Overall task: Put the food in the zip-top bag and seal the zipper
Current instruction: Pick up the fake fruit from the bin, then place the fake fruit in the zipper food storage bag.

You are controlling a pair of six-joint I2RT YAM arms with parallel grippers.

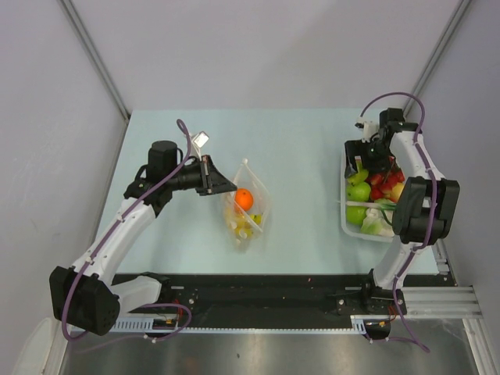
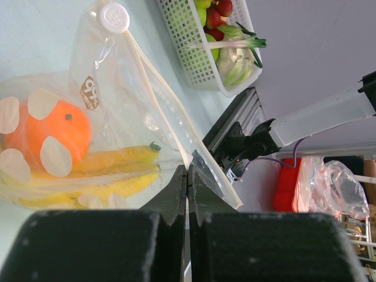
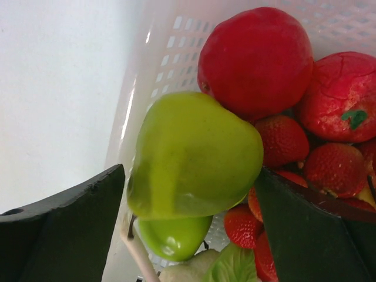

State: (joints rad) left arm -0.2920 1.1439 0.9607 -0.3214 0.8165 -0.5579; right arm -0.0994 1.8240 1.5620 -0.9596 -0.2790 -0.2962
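The clear dotted zip-top bag (image 1: 248, 209) lies at mid-table with an orange (image 1: 244, 199) and yellow bananas (image 2: 111, 161) inside. My left gripper (image 1: 233, 186) is shut on the bag's mouth edge; in the left wrist view its jaws (image 2: 187, 176) pinch the white zipper strip (image 2: 154, 88), which runs up to a round white tab (image 2: 114, 16). My right gripper (image 1: 365, 164) is down in the white basket (image 1: 344, 215). In the right wrist view its fingers (image 3: 191, 171) touch both sides of a green apple (image 3: 194, 158).
The basket also holds a second green apple (image 3: 173, 238), red tomatoes (image 3: 255, 59), strawberries (image 3: 283, 141) and leafy greens (image 3: 232, 267). The basket wall (image 3: 170, 47) stands close to the left finger. Grey walls enclose the table on three sides.
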